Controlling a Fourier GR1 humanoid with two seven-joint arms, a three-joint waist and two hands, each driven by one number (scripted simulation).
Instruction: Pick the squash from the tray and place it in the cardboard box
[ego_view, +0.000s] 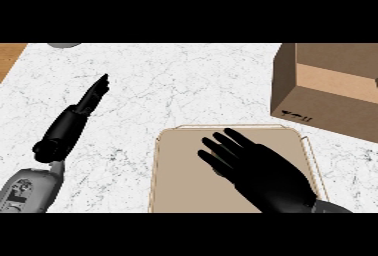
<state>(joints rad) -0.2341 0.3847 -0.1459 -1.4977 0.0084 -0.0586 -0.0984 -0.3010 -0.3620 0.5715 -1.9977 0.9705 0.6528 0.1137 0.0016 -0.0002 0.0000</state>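
A tan tray (177, 170) with a pale rim lies on the marble counter at the lower middle. My right hand (266, 172) hovers over it, palm down, fingers straight and spread toward the upper left. A bit of the squash shows on the tray; the hand hides part of its surface. The cardboard box (325, 90) stands at the upper right with its top open. My left hand (85, 107) is at the left over bare counter, seen edge-on with fingers straight, pointing up and right.
A grey object (65, 45) peeks in at the top left edge. A wooden strip (9, 57) runs beside the counter's left end. White marble counter (184, 85) stretches between the hands and the box.
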